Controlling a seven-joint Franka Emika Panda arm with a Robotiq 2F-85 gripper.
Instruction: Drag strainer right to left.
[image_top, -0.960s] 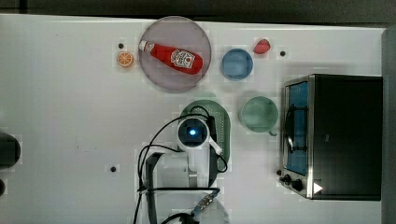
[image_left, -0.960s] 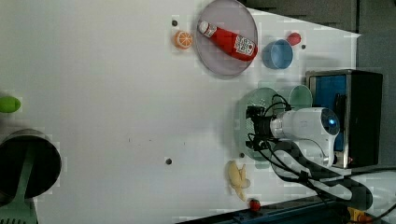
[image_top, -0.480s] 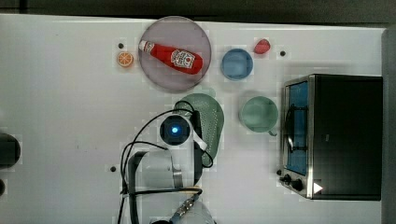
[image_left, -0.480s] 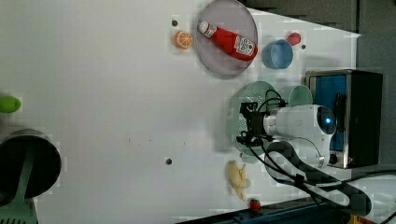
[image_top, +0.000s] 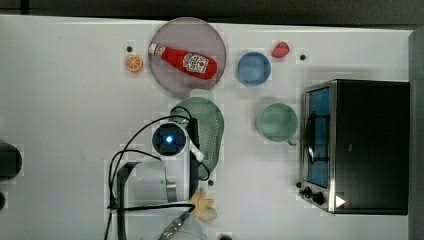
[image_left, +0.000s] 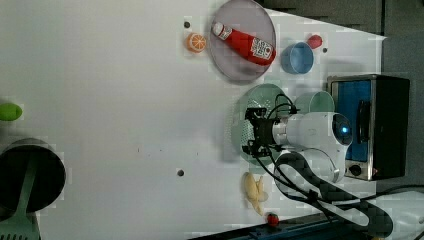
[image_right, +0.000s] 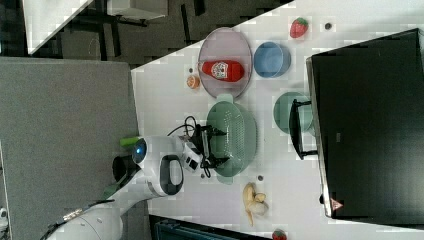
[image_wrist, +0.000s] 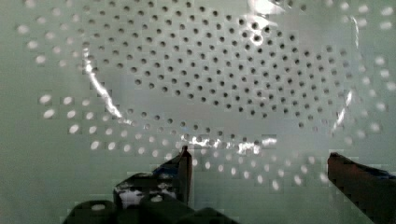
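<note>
The tool (image_wrist: 257, 158) hung with its fingers spread wide, gripping nothing, inside the strainer (image_wrist: 210, 79). The strainer's perforated floor lay directly beneath it on the white worktop (image_top: 75, 110), a green cup (image_top: 277, 121) well beyond.

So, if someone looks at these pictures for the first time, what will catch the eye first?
Probably the white robot arm with its open gripper inside the pale green strainer at the table's middle. Next, the red ketchup bottle lying on a round plate near the top view's top edge. Then the black toaster oven on the top view's right.
</note>
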